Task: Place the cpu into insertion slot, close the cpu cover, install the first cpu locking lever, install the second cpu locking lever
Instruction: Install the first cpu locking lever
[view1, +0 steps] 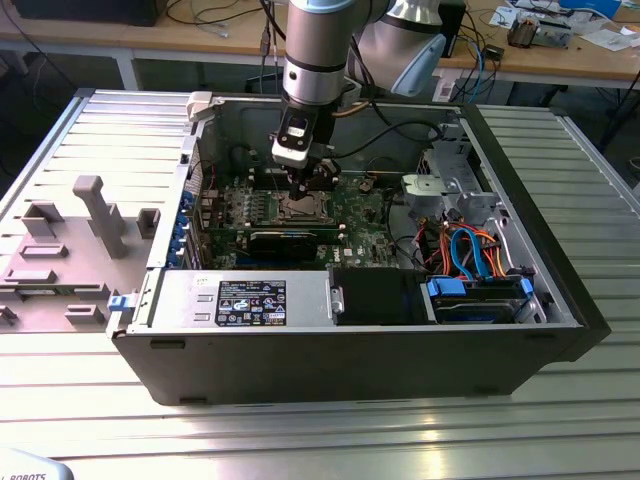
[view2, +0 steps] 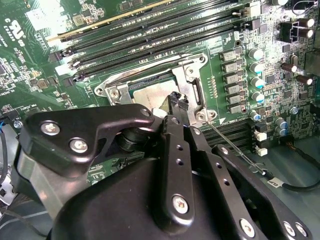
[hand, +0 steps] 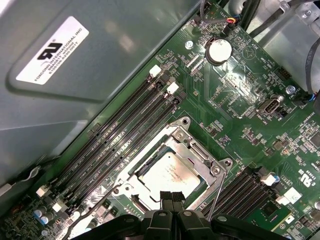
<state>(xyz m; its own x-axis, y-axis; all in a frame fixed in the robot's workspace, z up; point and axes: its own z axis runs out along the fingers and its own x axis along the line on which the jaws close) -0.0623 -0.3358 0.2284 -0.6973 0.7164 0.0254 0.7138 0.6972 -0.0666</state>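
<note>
The silvery-tan cpu (hand: 167, 175) lies flat in the insertion slot (view1: 300, 207) on the green board. The cpu cover (hand: 200, 154), a silvery frame, lies down around it in both wrist views, also at cpu cover (view2: 192, 75) beside the cpu (view2: 149, 95). My gripper (hand: 170, 196) is shut, with nothing seen between its black fingertips (view2: 176, 102). Its tip sits at the cover's edge, right over the cpu. A thin wire locking lever (hand: 216, 196) sticks out from the socket's corner next to the gripper, lever (view2: 234, 147). In the exterior view my gripper (view1: 305, 185) hangs over the socket.
Memory slots (hand: 125, 135) run alongside the socket. The open computer case (view1: 350, 350) has walls all round, with a long black card (view1: 282, 240), a power supply (view1: 245, 300) and bundled cables (view1: 470, 250) nearby. A grey fixture tray (view1: 70, 250) sits at the exterior view's left.
</note>
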